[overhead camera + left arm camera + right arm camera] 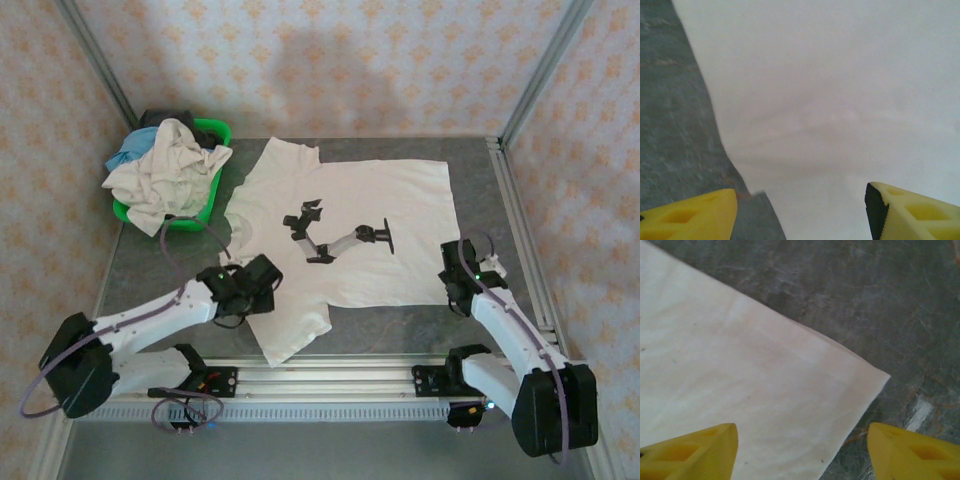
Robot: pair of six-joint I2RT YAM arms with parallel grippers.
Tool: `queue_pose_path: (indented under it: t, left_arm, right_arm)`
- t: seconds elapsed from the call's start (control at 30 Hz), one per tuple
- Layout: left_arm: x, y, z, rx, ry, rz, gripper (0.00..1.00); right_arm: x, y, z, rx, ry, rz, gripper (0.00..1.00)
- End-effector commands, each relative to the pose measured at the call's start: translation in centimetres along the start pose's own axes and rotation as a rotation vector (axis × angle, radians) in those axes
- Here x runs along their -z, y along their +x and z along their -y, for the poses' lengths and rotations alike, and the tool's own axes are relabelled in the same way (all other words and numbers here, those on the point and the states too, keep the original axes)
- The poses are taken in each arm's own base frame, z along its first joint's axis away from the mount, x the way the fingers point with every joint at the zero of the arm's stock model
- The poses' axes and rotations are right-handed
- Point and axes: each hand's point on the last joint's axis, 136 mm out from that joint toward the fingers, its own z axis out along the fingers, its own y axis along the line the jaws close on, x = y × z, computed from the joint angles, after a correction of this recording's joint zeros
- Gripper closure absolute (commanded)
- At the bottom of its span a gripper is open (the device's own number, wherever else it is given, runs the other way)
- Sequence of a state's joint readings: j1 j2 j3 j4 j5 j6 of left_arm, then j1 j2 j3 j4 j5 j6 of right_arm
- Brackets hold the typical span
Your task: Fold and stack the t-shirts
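**Printed shirt spread flat, both grippers open at its near edge**

A cream-white short-sleeved cotton t-shirt with a black robot-arm print [340, 225] lies flat across the middle of the grey stone-patterned table [400, 330]. Its collar points to the left edge and its hem to the right edge.

The left gripper [262, 282] hangs over the shirt's near shoulder, by the near sleeve. In its wrist view the yellow fingers [695, 215] stand wide apart and hold nothing. White cloth lies below them, and its edge meets bare table on the left.

The right gripper [458, 282] sits at the near hem corner. Its jaws are also spread wide and empty, and the wrist view shows the hem corner lying flat between them.

At the far left corner a green plastic basket [216, 130] holds a crumpled heap of shirts [170, 170]: cream-white on top, with light blue and dark cloth showing behind it.
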State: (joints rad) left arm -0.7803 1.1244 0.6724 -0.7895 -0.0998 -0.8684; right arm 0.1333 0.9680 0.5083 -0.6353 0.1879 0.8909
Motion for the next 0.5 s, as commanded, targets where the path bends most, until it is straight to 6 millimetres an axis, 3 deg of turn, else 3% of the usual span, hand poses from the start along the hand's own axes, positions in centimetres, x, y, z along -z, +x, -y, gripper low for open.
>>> queue_pose_path:
  t: [0.0, 0.13, 0.27, 0.33, 0.47]
  left_arm:
    - [-0.2, 2.8, -2.5, 0.028, -0.064, -0.011, 0.31]
    - [-0.3, 4.9, 0.2, -0.003, 0.050, -0.016, 0.31]
    - [0.5, 6.6, 1.5, -0.105, 0.027, -0.029, 0.30]
    - [0.0, 7.8, 1.9, -0.131, 0.028, -0.049, 0.30]
    - [-0.6, 9.6, 4.5, -0.177, 0.103, -0.078, 0.32]
  right_arm:
    - [-0.9, -0.9, 0.4, -0.068, 0.017, 0.038, 0.35]
    - [-1.8, -1.9, 0.7, -0.040, 0.091, 0.058, 0.37]
    - [-2.6, -2.5, 1.0, -0.029, 0.160, 0.073, 0.40]
    - [-3.5, -1.9, 1.0, -0.022, 0.179, 0.050, 0.41]
    - [-4.6, -1.2, 0.6, -0.023, 0.163, 0.012, 0.41]
